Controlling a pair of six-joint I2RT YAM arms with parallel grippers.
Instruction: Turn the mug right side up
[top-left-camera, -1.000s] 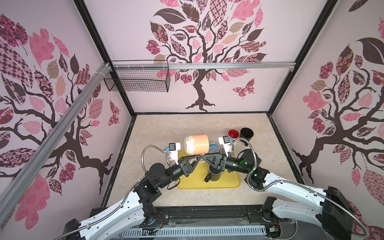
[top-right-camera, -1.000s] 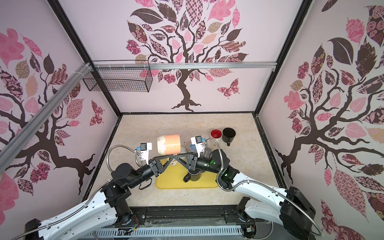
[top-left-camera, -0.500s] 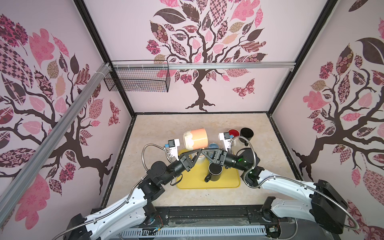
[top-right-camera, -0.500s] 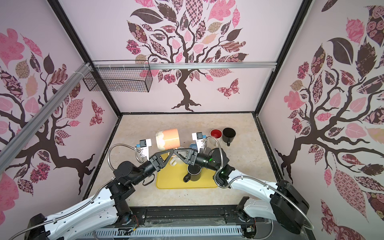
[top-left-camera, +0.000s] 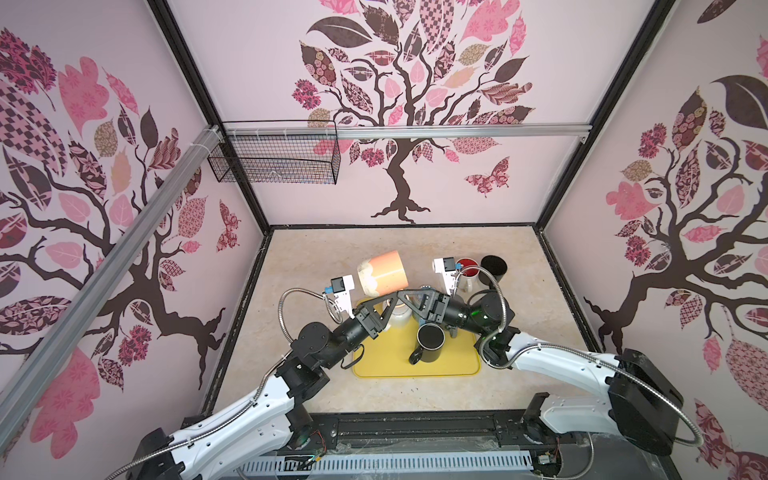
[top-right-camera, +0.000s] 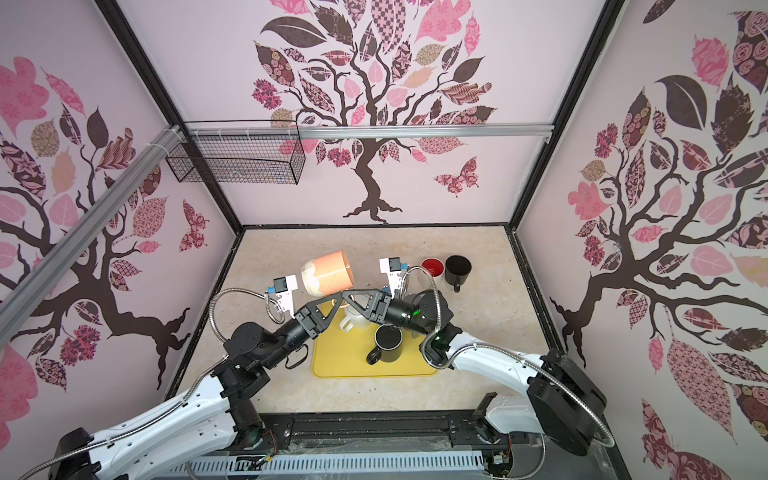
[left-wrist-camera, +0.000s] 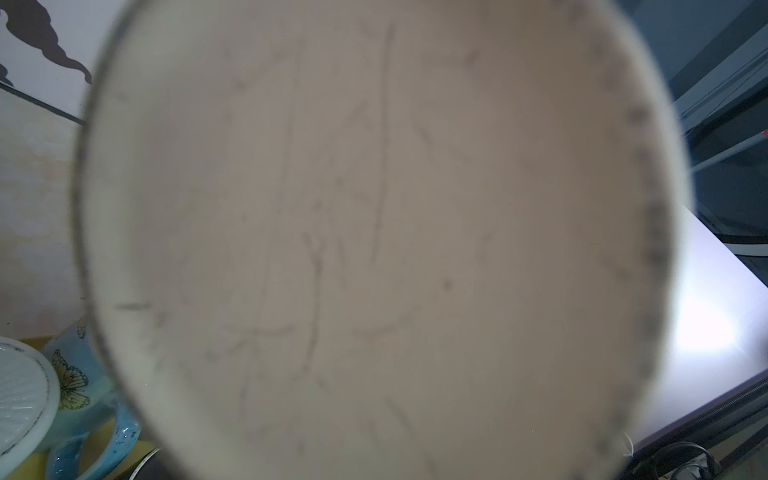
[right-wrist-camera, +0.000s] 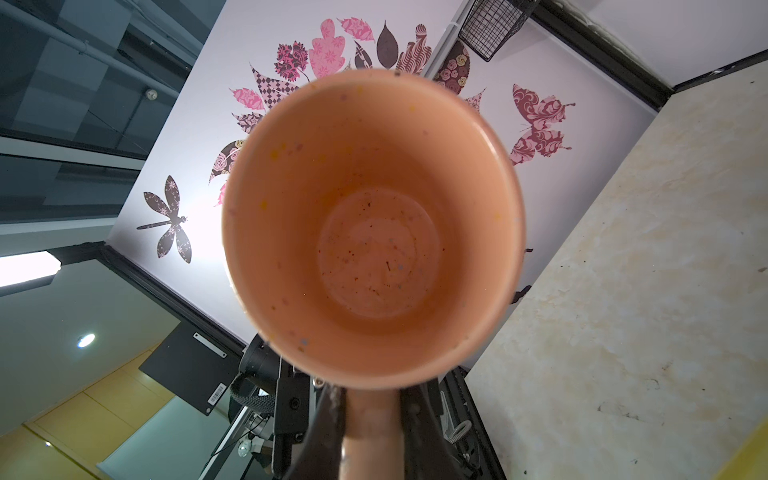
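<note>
Item: mug (top-left-camera: 382, 274), orange, aloft on its side near the yellow mat (top-left-camera: 453, 365), mouth facing our right arm. Right gripper (right-wrist-camera: 371, 415) clamps its handle. Left gripper (top-left-camera: 388, 300) is closed at the same handle, we judge, sharing the load mid-turn.

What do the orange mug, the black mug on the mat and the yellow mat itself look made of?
Orange mug: likely glazed ceramic; glossy speckled inside, thick rim, bare scuffed base.
Black mug: probably glossy ceramic too, judging by sheen.
Mat: maybe plastic or silicone; flat, matte, rounded corners.
</note>
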